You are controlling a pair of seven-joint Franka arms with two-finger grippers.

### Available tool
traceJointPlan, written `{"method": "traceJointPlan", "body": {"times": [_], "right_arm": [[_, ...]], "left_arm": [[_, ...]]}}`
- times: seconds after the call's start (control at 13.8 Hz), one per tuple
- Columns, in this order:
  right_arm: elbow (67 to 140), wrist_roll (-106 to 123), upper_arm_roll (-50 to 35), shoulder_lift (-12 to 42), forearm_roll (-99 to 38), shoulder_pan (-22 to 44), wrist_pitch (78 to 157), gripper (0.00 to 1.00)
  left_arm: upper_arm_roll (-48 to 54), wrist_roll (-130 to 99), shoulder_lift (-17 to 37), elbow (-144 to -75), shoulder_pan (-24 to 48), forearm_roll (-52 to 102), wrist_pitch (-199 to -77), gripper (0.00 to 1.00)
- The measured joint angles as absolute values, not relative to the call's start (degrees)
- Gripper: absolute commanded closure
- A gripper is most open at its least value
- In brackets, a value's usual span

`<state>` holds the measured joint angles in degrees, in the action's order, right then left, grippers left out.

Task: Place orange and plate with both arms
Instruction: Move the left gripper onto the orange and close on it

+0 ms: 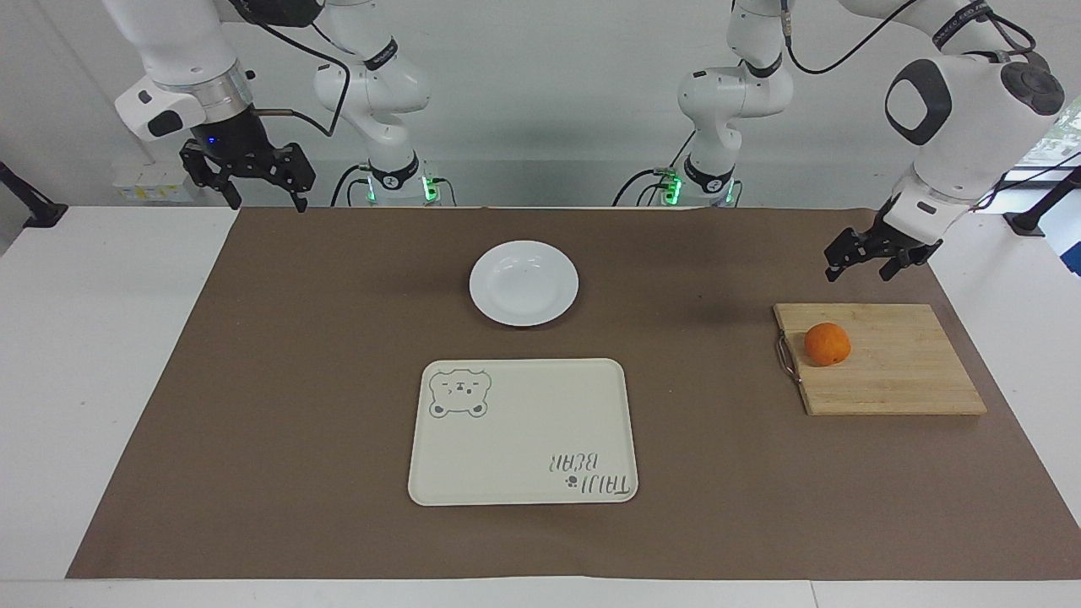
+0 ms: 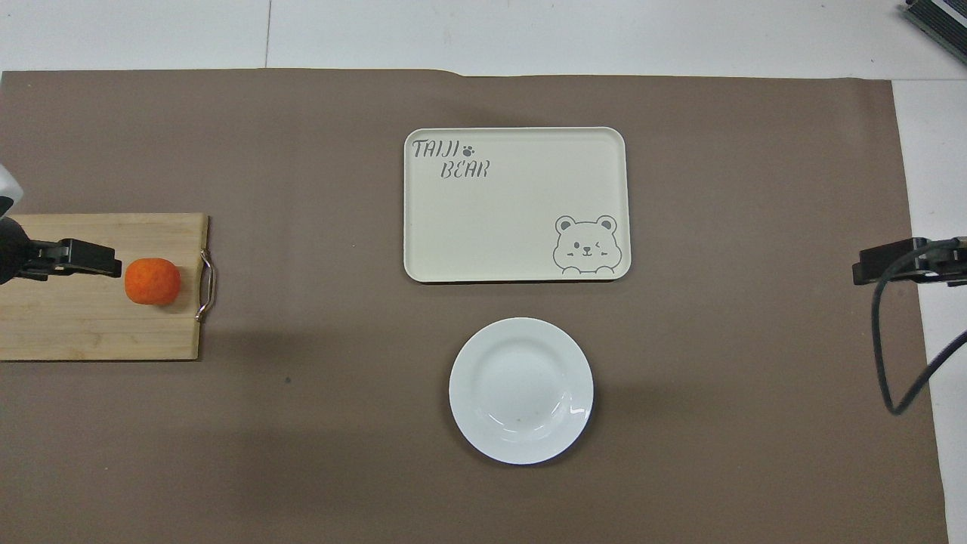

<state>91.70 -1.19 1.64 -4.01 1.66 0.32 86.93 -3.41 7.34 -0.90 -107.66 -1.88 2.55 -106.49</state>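
Note:
The orange (image 1: 827,344) (image 2: 152,281) lies on a wooden cutting board (image 1: 895,363) (image 2: 75,325) at the left arm's end of the table. My left gripper (image 1: 859,274) (image 2: 91,258) hangs open in the air over the board, above and apart from the orange, holding nothing. The white plate (image 1: 524,287) (image 2: 521,389) rests on the brown mat at the middle, nearer to the robots than the tray. My right gripper (image 1: 267,204) (image 2: 869,268) waits open and raised over the mat's edge at the right arm's end.
A cream tray with a bear drawing (image 1: 524,431) (image 2: 514,204) lies mid-table, farther from the robots than the plate. A metal handle (image 1: 787,359) sticks out from the board's side toward the tray. A black cable (image 2: 888,363) dangles by the right gripper.

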Motion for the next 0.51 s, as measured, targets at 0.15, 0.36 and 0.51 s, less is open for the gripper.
{"method": "traceJointPlan", "body": {"times": [0.15, 0.36, 0.51], "right_arm": [[91.71, -1.19, 1.64, -4.03, 1.66, 0.32, 86.93, 0.00], [91.72, -1.19, 1.63, -4.04, 1.65, 0.32, 86.93, 0.00], [91.72, -1.52, 1.63, -4.02, 1.59, 0.32, 87.21, 0.00]], "left_arm": [[-3.44, 8.05, -0.14, -109.12, -2.72, 2.55, -108.76, 0.00], [-3.34, 8.13, 1.75, -110.31, -2.74, 2.55, -111.13, 0.00], [-3.42, 8.36, 4.64, -110.81, -2.88, 2.55, -114.35, 0.00]]}}
